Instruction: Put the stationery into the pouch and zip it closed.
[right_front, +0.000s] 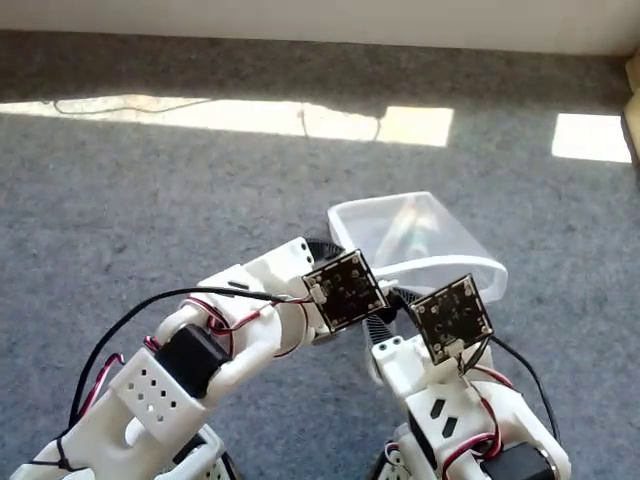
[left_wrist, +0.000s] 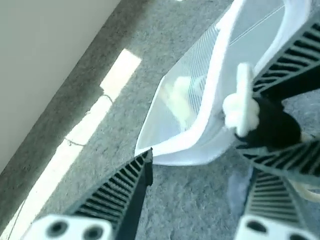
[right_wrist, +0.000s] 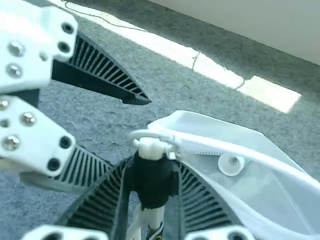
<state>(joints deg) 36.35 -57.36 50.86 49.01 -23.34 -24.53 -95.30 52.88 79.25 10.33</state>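
Pouch (right_front: 450, 240) lies on the grey surface (right_front: 150, 200) directly ahead of both arms. It is translucent, and stationery (right_wrist: 230, 162) is visible through its wall. Right pincer (right_wrist: 151, 170) is clamped narrow on a black-and-white item in front of the pouch's near end. Left pincer (left_wrist: 200, 167) stands wide and holds nothing, with one fingertip just beside the pouch's near corner. Assessment: loading is not yet complete, as an item is still held outside the pouch. How much of the mouth is open cannot be told for certain, though the rim looks to gape near the held item. Recommended practice: once loading is done, the left pincer should first close on the fabric corner behind the pull, biting the seam only and not the zipper teeth, so that the pouch is anchored. The right pincer should then draw the pull along the line of the zipper, low and straight, without lifting. Risks noted: an unanchored pouch will likely slide across the surface with the pull, and a skewed draw may jam the slider or catch loose fabric.
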